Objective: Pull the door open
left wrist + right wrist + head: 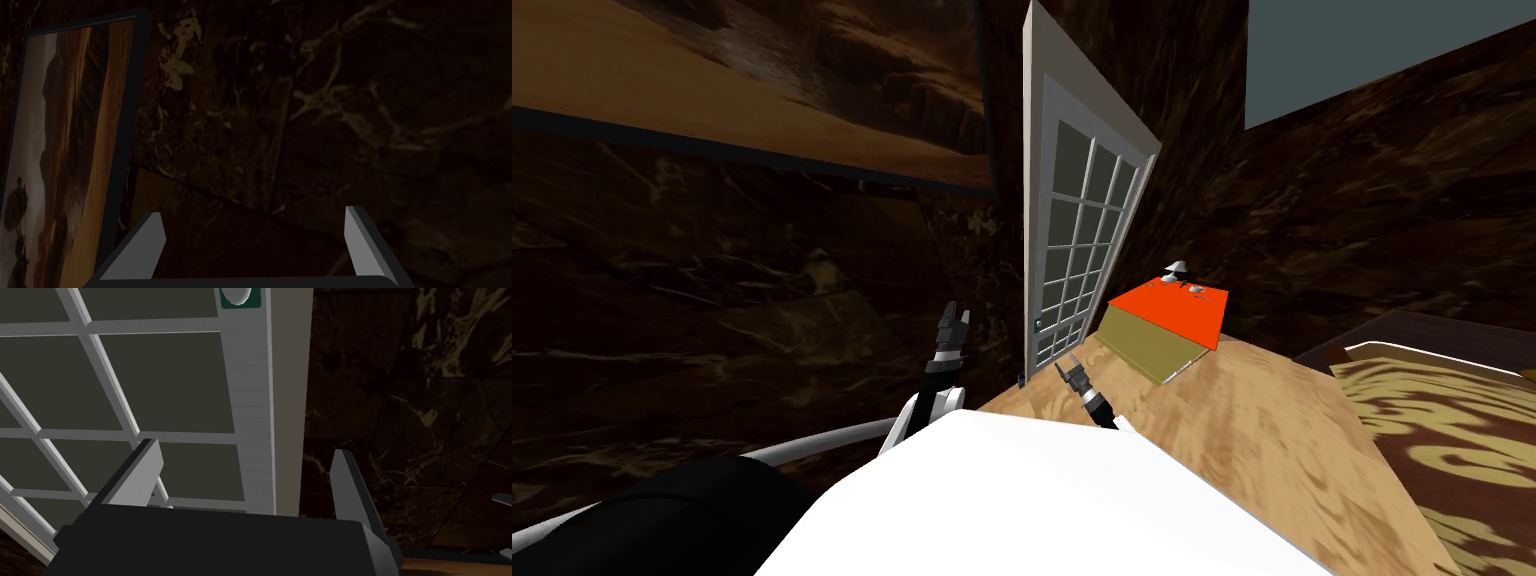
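The white glass-paned door stood at the floor's far corner, its knob ungrasped. The right gripper hung spread and empty at its edge, and the left gripper was likewise empty. The pulling seemingly all remained.

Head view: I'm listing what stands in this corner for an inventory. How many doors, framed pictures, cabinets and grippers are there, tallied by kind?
Door: 1
Framed picture: 1
Orange-topped cabinet: 1
Grippers: 2, the left gripper and the right gripper, both open
Total: 5
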Motion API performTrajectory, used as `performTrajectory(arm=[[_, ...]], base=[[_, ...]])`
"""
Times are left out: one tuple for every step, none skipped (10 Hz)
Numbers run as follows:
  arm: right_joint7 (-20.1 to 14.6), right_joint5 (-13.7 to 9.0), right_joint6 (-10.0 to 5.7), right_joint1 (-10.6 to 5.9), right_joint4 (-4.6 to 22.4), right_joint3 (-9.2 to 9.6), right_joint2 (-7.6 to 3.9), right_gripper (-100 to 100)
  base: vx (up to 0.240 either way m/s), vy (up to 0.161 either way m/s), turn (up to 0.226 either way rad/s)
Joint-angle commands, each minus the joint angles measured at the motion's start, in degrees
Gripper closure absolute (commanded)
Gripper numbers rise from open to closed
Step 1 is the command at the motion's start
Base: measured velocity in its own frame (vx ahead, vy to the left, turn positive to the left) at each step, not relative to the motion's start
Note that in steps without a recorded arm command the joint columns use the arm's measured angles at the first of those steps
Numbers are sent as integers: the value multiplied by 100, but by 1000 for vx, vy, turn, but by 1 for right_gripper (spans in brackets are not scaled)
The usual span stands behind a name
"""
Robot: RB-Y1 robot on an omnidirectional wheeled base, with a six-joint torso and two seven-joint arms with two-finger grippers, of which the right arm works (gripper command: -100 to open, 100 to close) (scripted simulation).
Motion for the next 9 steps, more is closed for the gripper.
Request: performTrajectory(arm=[[118,98,-84,-55,189,12,-19,-100],[181,151,-130,-88,298,19,-29,-100],[229,192,-166,-114,381,23,-36,-100],[277,233,-202,-139,465,28,-44,-100],[325,273,-237,-165,548,33,-51,-100],[356,299,-260,-181,601,36,-56,-100],[392,329,-286,-200,663,40,-61,-100],[416,349,-304,-212,705,42,-64,-100],[400,336,-287,-202,668,42,-57,-100]], base=[[142,32,-18],[159,52,-18],[175,40,-32],[192,37,-22],[207,33,-24],[183,43,-22],[183,25,-20],[160,-1,6],[28,-13,29]])
